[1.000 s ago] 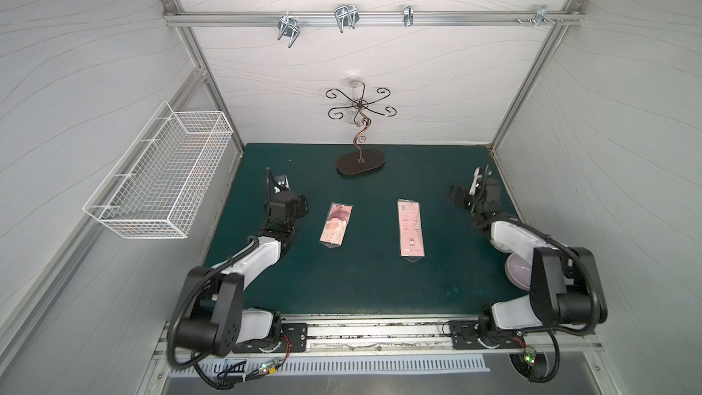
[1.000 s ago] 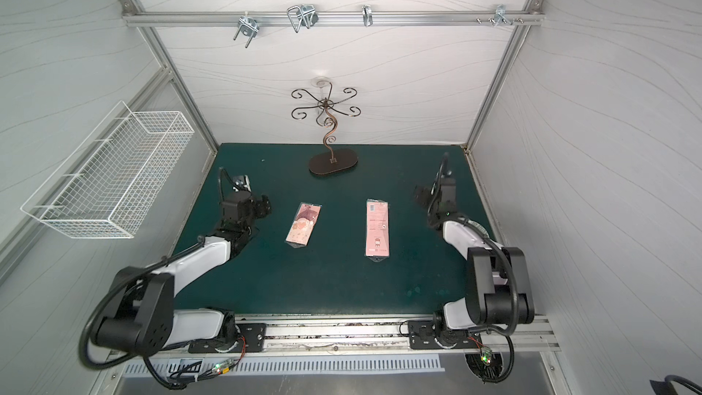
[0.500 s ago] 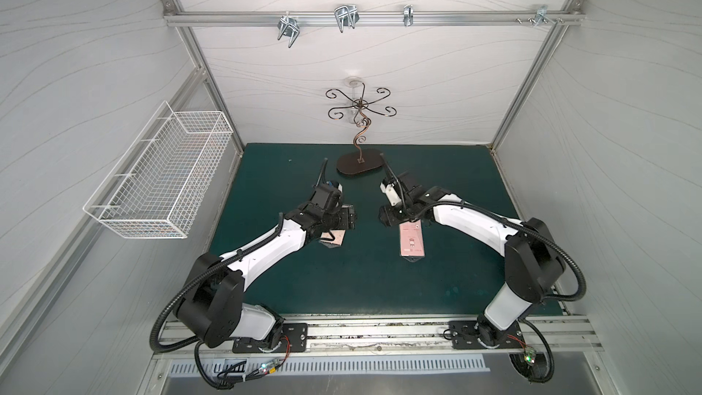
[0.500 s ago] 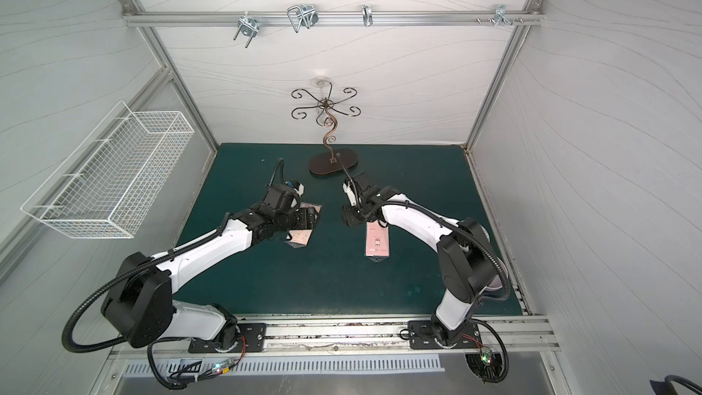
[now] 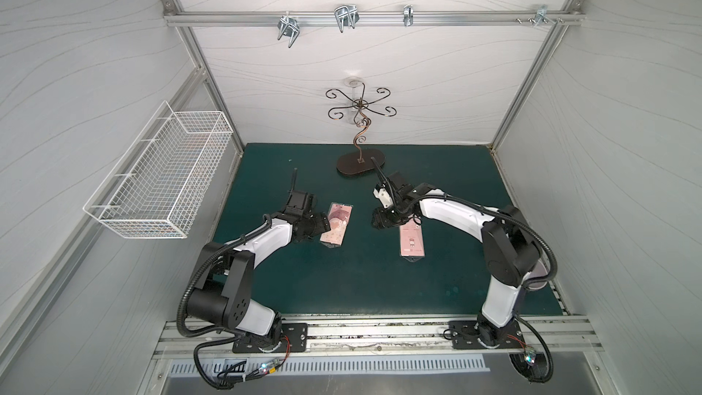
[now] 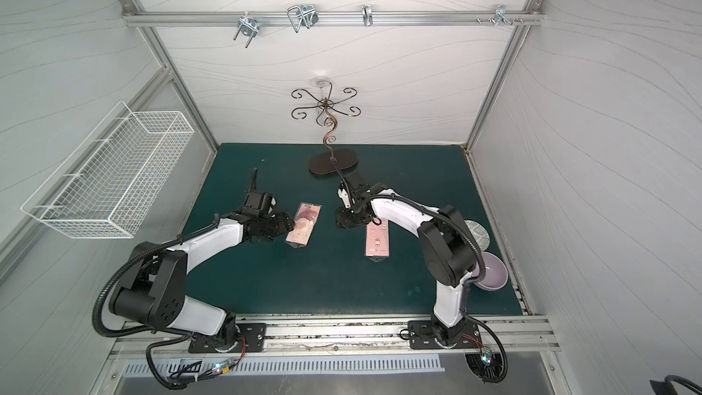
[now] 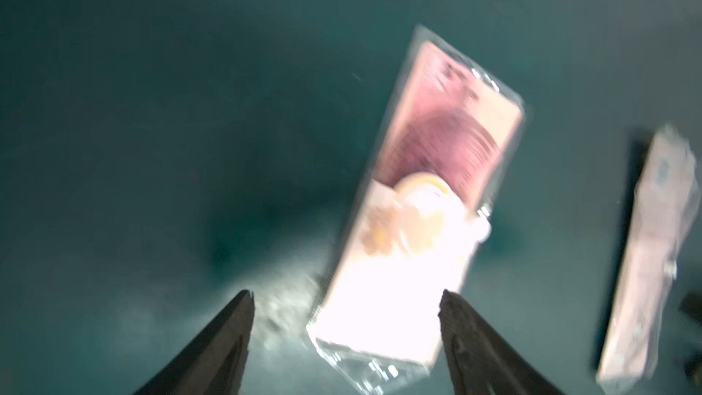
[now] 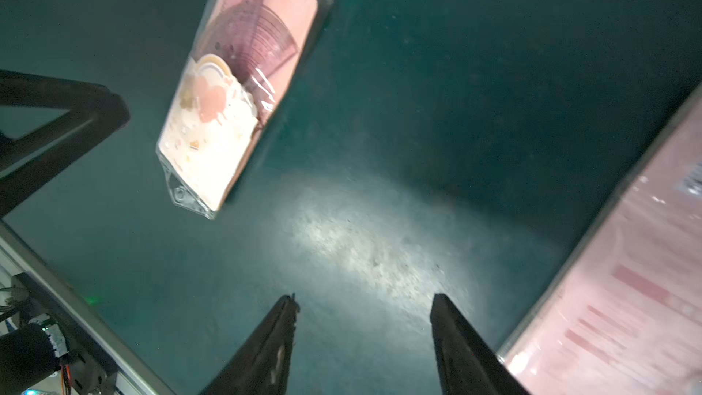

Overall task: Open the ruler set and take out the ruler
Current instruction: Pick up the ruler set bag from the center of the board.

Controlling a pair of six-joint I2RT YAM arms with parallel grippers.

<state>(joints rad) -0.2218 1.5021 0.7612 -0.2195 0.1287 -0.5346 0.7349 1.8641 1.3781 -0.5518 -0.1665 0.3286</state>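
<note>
Since nothing is gripped yet, both packs are left lying flat and well apart on the green mat (image 5: 342,279), within reach of either arm. The wire basket (image 5: 125,222) is hung on the left wall and the scrolled metal stand (image 5: 360,166) is set at the back edge, both away from the work. A purple bowl (image 6: 492,271) and a patterned plate (image 6: 476,231) are set by the right arm's base.

The longer pink pack (image 5: 411,242) is found right of centre. The right gripper (image 8: 363,298) is held just beside its far end over bare mat, jaws parted and nothing between them.

The ruler set (image 5: 336,224), a shorter clear sleeve, is found left of centre. The left gripper (image 7: 345,294) is held low at its side, jaws spread wider than the sleeve and empty, presumably so the sleeve can be pinched for opening. Contact cannot be told through the blur. The ruler is not seen on its own and is judged to be inside.

A protractor (image 8: 262,28) and a cloud-and-rainbow card (image 8: 212,100) are seen through the sleeve. Rows of dark pink print are seen on the longer pack and characters at the sleeve's top, but none can be read and no brand is made out.
</note>
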